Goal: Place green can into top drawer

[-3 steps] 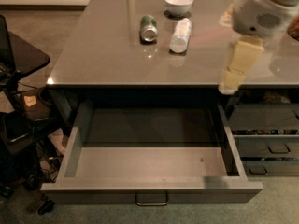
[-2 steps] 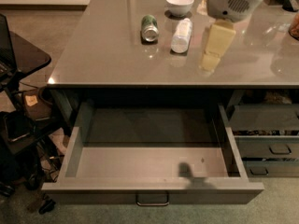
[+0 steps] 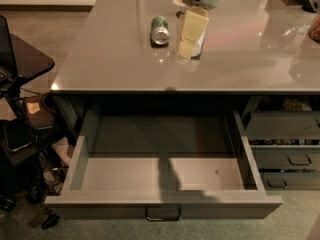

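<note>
We see the green can lying on its side on the countertop, not yet picked up, so the grasp and the carry to the top drawer, which stands pulled out and bare, are both left. Just beside the can and apart from it, the gripper points down at the countertop from above; it is fully open and does not hold the can.
</note>
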### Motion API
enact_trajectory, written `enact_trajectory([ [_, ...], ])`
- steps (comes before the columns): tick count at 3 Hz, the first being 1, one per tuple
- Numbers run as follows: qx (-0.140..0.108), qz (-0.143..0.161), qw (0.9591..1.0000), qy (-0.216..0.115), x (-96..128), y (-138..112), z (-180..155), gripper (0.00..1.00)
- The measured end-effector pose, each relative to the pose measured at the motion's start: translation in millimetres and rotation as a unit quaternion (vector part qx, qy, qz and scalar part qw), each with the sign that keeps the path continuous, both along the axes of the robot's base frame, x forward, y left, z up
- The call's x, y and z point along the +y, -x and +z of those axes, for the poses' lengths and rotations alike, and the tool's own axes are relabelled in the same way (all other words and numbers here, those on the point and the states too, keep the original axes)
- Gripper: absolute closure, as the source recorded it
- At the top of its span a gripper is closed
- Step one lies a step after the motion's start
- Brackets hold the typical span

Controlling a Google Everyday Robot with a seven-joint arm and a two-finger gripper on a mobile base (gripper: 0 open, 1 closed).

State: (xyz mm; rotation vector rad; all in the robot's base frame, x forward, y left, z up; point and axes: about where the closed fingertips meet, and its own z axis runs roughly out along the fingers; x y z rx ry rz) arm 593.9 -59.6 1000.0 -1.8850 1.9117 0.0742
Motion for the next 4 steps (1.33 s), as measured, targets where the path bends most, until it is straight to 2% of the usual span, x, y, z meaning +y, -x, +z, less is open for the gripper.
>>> enact_trajectory([
  [1, -0.006, -0.001, 1.0000, -0.002, 1.0, -1.7, 1.4, 0.00],
  [2, -0.027, -0.030, 0.9991, -0.017, 0.9, -19.7, -4.2, 0.00],
  [3, -0.068, -0.088, 0.9931, -0.036, 2.9, -56.5, -17.3, 0.00],
  [4, -0.110, -0.154, 0.9794, -0.070, 5.1, -92.3, -25.5, 0.00],
])
